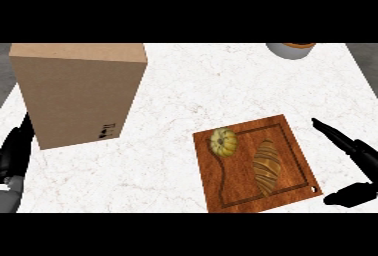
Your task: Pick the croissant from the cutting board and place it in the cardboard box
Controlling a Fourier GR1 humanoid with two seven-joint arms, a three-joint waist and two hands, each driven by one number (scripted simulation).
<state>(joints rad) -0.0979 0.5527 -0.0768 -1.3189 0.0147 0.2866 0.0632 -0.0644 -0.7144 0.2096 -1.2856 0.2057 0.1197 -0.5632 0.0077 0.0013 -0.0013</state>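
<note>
My right hand [353, 165] is spread at the right edge of the view, its fingers straight and pointing up and to the left, its thumb reaching left near the lower corner of the cutting board [236, 197]; it holds nothing and stands just beside the board without touching it. The croissant [266, 167] lies on the board's right half, inside the groove, well apart from the small round yellow thing [224, 142] at the upper left. Its long axis runs nearly up and down the view, tips at top and bottom. I judge it light, soft and flaky, so I would pinch it across the thick middle. My left hand [16, 150] rests open at the left edge beside the cardboard box [77, 95]. A bowl [291, 49] shows at the far edge.
</note>
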